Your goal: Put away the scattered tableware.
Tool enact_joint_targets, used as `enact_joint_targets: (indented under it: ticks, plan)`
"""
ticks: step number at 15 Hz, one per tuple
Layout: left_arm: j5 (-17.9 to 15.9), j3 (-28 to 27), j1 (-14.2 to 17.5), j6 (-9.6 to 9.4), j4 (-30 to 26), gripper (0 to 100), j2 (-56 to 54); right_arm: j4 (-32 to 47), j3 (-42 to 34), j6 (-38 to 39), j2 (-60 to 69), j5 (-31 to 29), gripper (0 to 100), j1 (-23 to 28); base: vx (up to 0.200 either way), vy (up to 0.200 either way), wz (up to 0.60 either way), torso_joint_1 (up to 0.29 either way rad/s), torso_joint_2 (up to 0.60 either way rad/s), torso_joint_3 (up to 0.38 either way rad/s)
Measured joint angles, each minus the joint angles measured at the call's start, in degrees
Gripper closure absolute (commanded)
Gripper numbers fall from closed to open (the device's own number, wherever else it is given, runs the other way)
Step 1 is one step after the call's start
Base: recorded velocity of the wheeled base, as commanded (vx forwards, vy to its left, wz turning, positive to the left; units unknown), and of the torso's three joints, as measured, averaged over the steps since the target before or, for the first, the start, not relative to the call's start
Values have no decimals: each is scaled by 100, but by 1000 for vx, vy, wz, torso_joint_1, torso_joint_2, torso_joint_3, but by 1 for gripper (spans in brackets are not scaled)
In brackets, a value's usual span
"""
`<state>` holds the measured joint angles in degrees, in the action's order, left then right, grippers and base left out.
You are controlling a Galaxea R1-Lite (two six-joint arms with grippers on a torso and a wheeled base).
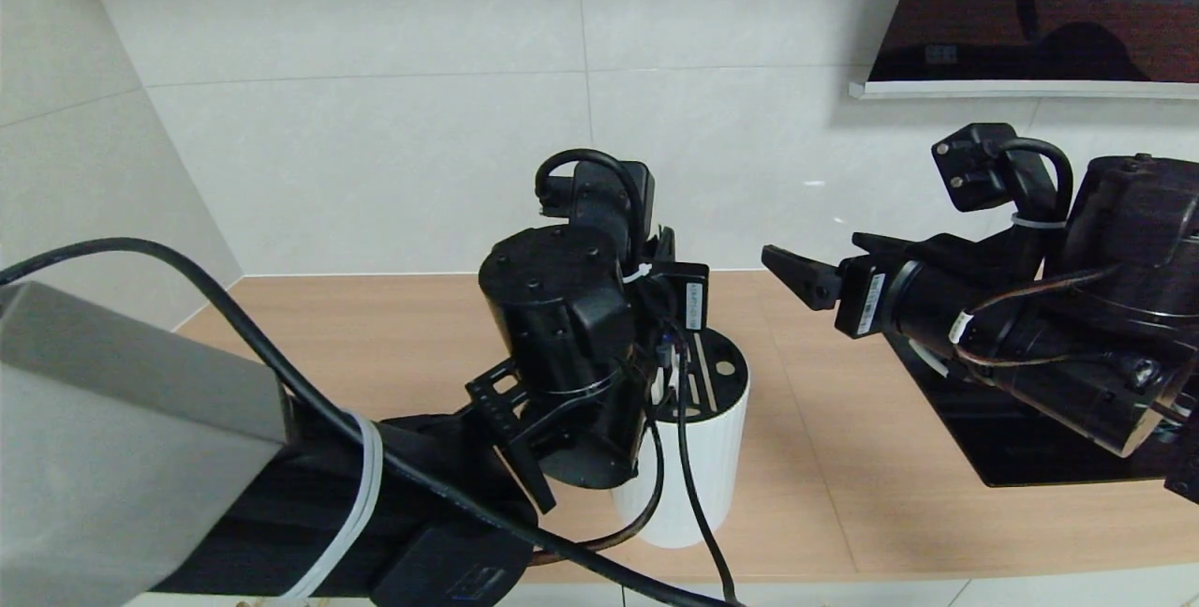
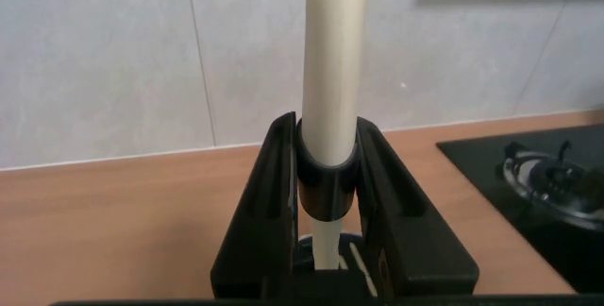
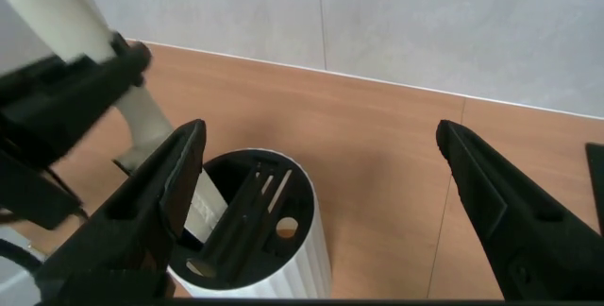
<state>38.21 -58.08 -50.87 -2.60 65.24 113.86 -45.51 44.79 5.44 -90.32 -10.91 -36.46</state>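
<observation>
A white ribbed utensil holder with a black slotted top stands on the wooden counter. My left gripper hangs right above the holder and is shut on a cream utensil handle, held upright. Its lower end reaches down into the holder's top. The right wrist view shows the left gripper clamped on the handle beside the holder. My right gripper hovers to the right of the holder, open and holding nothing. In the head view it points toward the left arm.
A black cooktop lies in the counter at the right, with a burner on it. A dark range hood hangs on the tiled wall above it. Bare counter stretches left of and behind the holder.
</observation>
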Motion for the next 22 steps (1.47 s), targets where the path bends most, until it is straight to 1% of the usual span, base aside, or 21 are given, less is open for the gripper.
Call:
enact_joint_targets:
  ticks: [4, 8, 12, 19, 20, 22]
  plan:
    - [17, 26, -83, 110, -5, 100, 271, 0, 0, 0, -22, -6, 0, 0, 0, 0, 0, 0, 0, 0]
    - [17, 130, -146, 116, -7, 100, 533, 0, 2, 0, -28, -6, 0, 0, 0, 0, 0, 0, 0, 0]
    - [17, 297, -133, 115, -44, 100, 605, 0, -6, 0, -50, -9, 0, 0, 0, 0, 0, 0, 0, 0]
    - [20, 373, -105, 115, -145, 100, 625, 0, -15, -7, -83, -9, 0, 0, 0, 0, 0, 0, 0, 0]
    - [24, 375, -95, 118, -145, 0, 625, 0, -15, -7, -83, -12, 0, 0, 0, 0, 0, 0, 0, 0]
    - [27, 378, -83, 115, -144, 0, 623, 0, -15, -7, -83, -15, 0, 0, 0, 0, 0, 0, 0, 0]
